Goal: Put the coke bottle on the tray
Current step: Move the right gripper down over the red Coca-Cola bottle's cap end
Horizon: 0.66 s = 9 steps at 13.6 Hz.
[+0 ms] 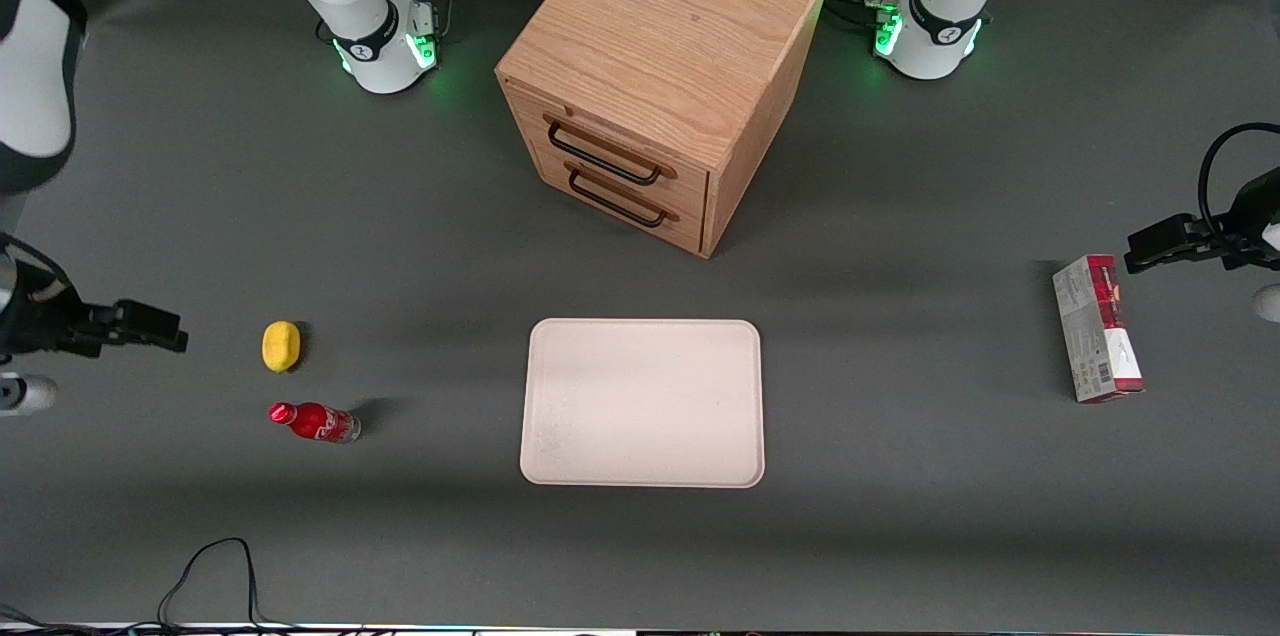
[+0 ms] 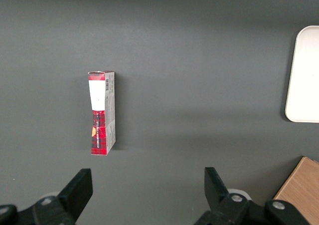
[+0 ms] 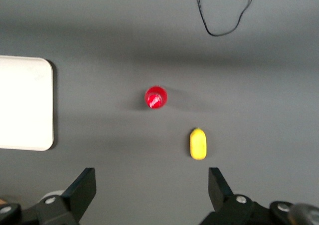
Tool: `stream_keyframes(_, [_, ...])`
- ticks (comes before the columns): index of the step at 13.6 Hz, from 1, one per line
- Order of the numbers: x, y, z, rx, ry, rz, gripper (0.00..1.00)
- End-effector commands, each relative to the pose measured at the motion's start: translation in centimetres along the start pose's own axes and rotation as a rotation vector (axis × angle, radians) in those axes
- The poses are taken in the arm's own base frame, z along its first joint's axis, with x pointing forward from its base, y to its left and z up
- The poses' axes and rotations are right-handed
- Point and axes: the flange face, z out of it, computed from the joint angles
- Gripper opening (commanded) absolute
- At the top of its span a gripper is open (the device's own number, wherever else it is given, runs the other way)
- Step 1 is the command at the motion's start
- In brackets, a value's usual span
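Coke bottle (image 1: 315, 422) upright beside lemon (image 1: 281, 346), untouched; tray (image 1: 642, 403) bare. Gripper (image 3: 151, 195) spread wide, hovering high. You descend, straddle bottle.

Lighting is even and moderately bright, overhead and diffuse. The dark grey matte table (image 1: 900, 536) shows faint broad shadow bands across mid-frame in the front view. The small red coke bottle (image 1: 314, 422) casts a short soft shadow; the light oak drawer cabinet (image 1: 660, 76) darkens the table beside it. Green indicator glow marks both arm bases. The cream-white rectangular tray (image 3: 25, 103) is overexposed in the right wrist view, which is softly focused. The gripper (image 3: 152, 192) appears dark, jaws spread apart.
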Motion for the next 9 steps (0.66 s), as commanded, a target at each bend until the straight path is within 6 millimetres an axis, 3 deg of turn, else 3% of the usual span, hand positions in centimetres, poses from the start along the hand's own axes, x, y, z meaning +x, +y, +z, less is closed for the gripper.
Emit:
stream_keyframes(1, [0.8, -1.1, 0.0, -0.009, -0.006, -0.034, 1.0])
stream_keyframes(2, [0.9, -1.4, 0.6, -0.008, -0.016, -0.042, 1.0])
stream_keyframes(9, [4.3, -1.5, 11.9, 0.0, -0.039, -0.043, 1.0])
